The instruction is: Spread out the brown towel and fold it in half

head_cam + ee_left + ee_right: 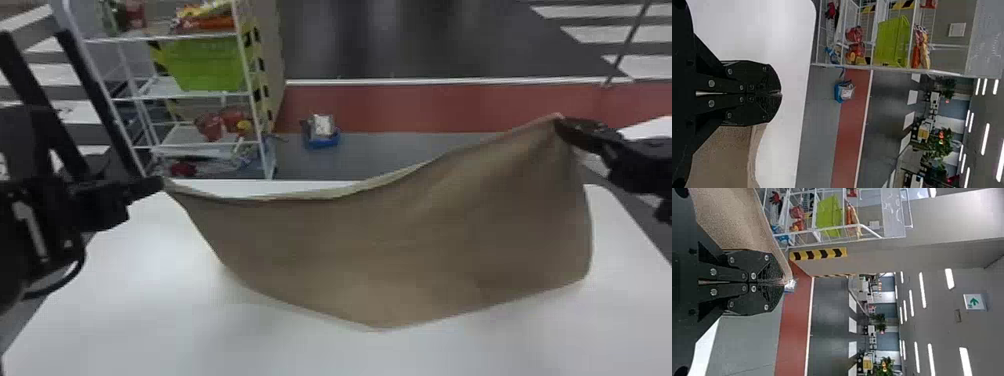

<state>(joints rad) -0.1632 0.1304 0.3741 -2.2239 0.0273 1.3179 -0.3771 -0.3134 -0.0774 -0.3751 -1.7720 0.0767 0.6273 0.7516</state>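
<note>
I can see a sign [975, 302] with a green arrow on a white square in my right wrist view. Black and yellow stripes [819, 254] run along a wall there too.

The brown towel [425, 240] is soft and thin, with a pale edge. It hangs between my two arms, in front of and above the smooth white table [150, 320]. Its top edge dips on the left and climbs to the right. Its bottom edge bends down to a blunt point on the near side. I can't tell if that part touches the table.

My left gripper [161, 184] comes in from the left and points right. Its two flat black fingers are pressed together, and they pinch a corner of the towel. My right gripper [556, 122] comes in from the right and points left. Its fingers are closed too, with the other top corner pinched at their tips.

Far off on the left is a white wire rack [263, 145] with a shiny green bin [205, 65]. Just right of it, a small blue box [322, 144] sits on the gray floor by a red strip [425, 107].
</note>
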